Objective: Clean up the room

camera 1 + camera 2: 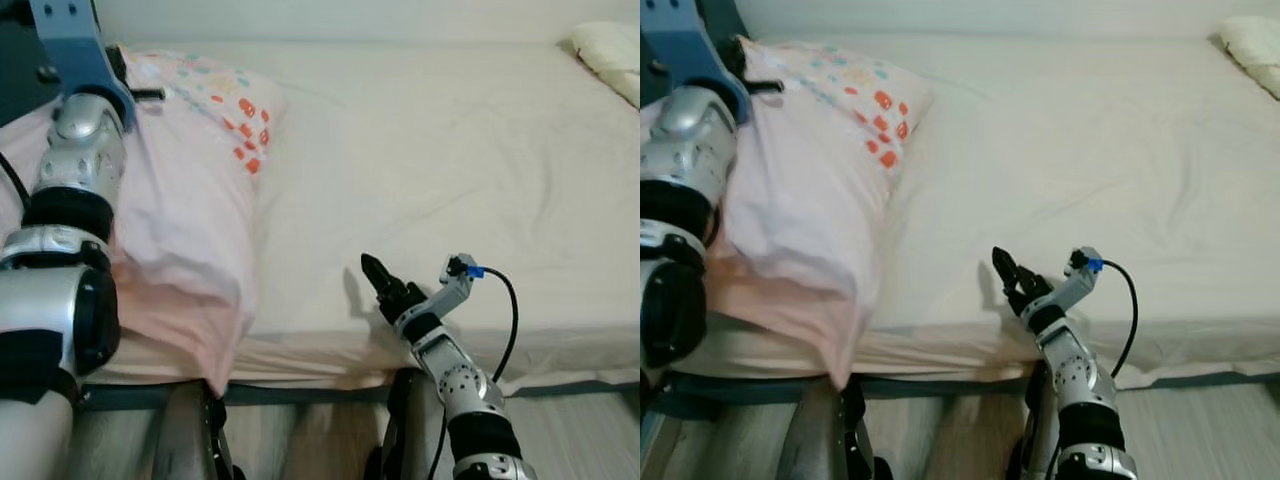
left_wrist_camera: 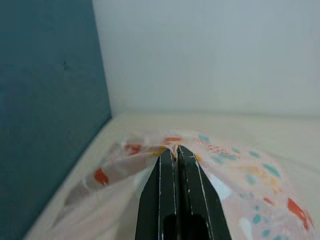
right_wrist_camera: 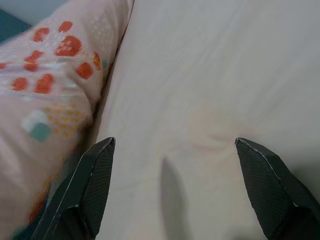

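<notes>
Gripping the pillow point(image 1: 185, 190) by its corner, my left pincer point(image 2: 176, 150) is clenched on the fabric; the pillow lies on the bed point(image 1: 430, 150), its near corner overhanging, so placing remains. Right pincer point(image 1: 378, 275) spread, empty, beside the pillow.

The left arm point(image 1: 62, 240) is made of thick silver segments with black bands between them, and a blue bracket point(image 1: 72, 40) sits at its far end. The right arm point(image 1: 470, 400) is thinner, silver with black joints and small round screws. A black cable point(image 1: 505, 320) loops from a blue connector point(image 1: 474, 270). Each tool has two long black fingers point(image 3: 90, 190), perhaps finely textured.
</notes>
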